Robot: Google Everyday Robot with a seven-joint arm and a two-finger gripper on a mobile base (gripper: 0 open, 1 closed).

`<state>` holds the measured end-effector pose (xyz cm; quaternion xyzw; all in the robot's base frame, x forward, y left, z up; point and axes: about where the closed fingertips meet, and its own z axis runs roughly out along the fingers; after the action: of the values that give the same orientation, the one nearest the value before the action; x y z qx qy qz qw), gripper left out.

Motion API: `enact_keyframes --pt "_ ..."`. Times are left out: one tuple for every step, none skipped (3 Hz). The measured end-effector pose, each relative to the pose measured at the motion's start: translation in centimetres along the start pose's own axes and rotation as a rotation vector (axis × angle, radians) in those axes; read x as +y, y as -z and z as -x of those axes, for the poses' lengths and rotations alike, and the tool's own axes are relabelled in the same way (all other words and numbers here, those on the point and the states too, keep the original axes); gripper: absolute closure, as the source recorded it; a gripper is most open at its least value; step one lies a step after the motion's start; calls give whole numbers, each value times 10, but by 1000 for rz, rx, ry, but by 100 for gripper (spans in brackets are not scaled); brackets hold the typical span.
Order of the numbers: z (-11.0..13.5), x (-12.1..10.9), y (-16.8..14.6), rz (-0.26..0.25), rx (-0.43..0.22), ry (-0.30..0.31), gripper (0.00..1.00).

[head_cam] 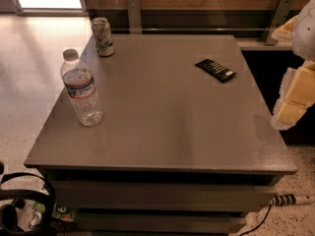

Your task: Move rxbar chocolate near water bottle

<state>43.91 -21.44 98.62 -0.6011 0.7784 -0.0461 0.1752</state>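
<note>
Flat, black-wrapped rxbar chocolate lies on the grey surface, well apart from the clear plastic water bottle; pale yellow gripper hangs at right, open and empty.

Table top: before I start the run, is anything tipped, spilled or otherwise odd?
Nothing stands out. The clear plastic water bottle and the pale green-marked soda can stand upright at the left of the grey table, the black rxbar chocolate bar lies flat far right, and the hand hangs beyond the right edge.
</note>
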Motion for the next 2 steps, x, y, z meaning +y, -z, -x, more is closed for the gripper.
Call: enact_keyframes --pt "0 0 0 -1 0 0 0" --pt "-18 -36 -10 -31 -39 -128 0"
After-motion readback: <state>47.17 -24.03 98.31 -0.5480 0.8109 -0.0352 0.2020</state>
